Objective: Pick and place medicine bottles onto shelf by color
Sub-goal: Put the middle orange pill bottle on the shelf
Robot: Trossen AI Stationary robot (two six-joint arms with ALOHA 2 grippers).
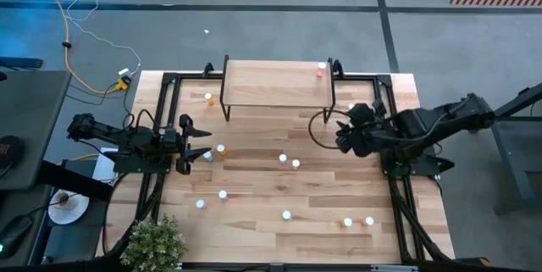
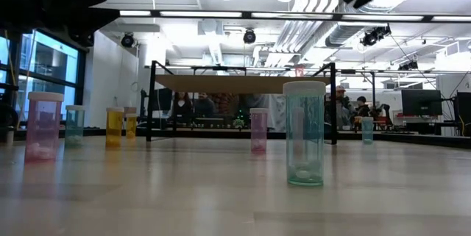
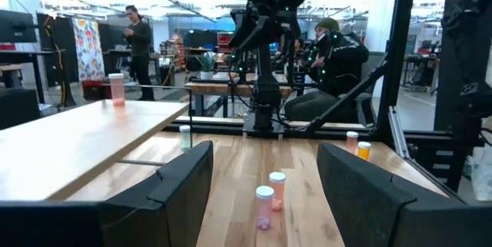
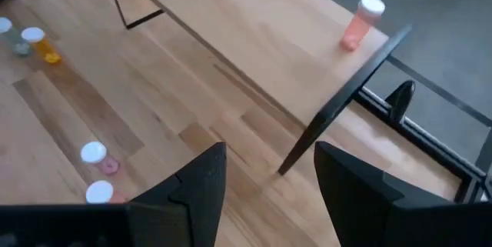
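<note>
The shelf (image 1: 275, 81) stands at the table's far middle on thin black legs, with one pink-red bottle (image 1: 322, 69) upright at its right end; that bottle also shows in the right wrist view (image 4: 361, 22). Several white-capped bottles stand scattered on the table, among them an orange one (image 1: 220, 149) and a teal one (image 1: 207, 155) just ahead of my left gripper (image 1: 196, 142). That gripper is open, empty and raised at the table's left. My right gripper (image 1: 341, 132) is open and empty, raised above the table near the shelf's right legs (image 4: 269, 189).
In the low view a teal bottle (image 2: 305, 133) stands nearest, with a pink one (image 2: 43, 126) at the left. Two pink bottles (image 3: 265, 205) stand mid-table ahead of my left gripper. A potted plant (image 1: 154, 242) sits at the near left corner. People show in the room beyond.
</note>
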